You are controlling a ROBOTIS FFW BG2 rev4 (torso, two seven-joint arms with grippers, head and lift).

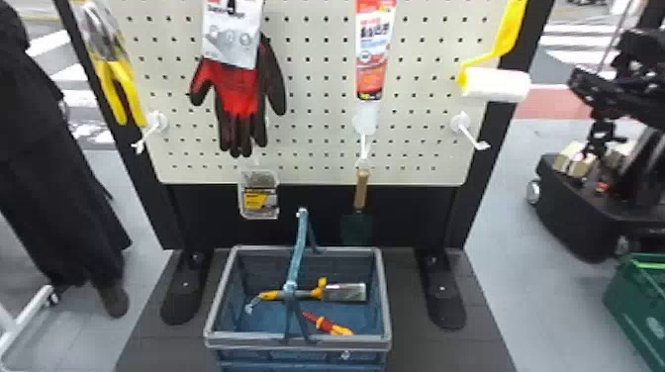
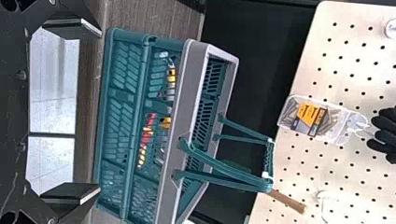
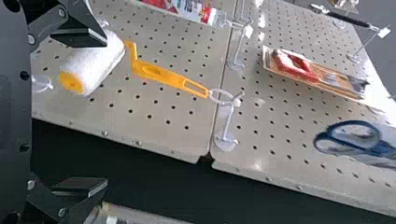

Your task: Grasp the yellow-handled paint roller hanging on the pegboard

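Note:
The yellow-handled paint roller hangs at the pegboard's (image 1: pixel 316 123) upper right, its white foam roller (image 1: pixel 495 84) below the slanting yellow handle (image 1: pixel 505 32). In the right wrist view the roller (image 3: pixel 91 65) lies close to one finger (image 3: pixel 79 28), apart from it, and the handle (image 3: pixel 163 77) runs to a clear hook (image 3: pixel 226 116). My right gripper (image 3: pixel 93 112) is open and holds nothing. My right arm (image 1: pixel 633 84) is off the board's right edge. My left gripper (image 2: pixel 70 109) is open and empty, facing the basket (image 2: pixel 187 116).
On the board hang yellow pliers (image 1: pixel 116 84), a red and black glove (image 1: pixel 240 94), a sealant tube (image 1: pixel 371 59), a screw packet (image 1: pixel 258 195) and a trowel (image 1: pixel 360 208). A blue basket (image 1: pixel 217 297) holds tools. A person in black stands left; a green crate (image 1: pixel 638 302) sits right.

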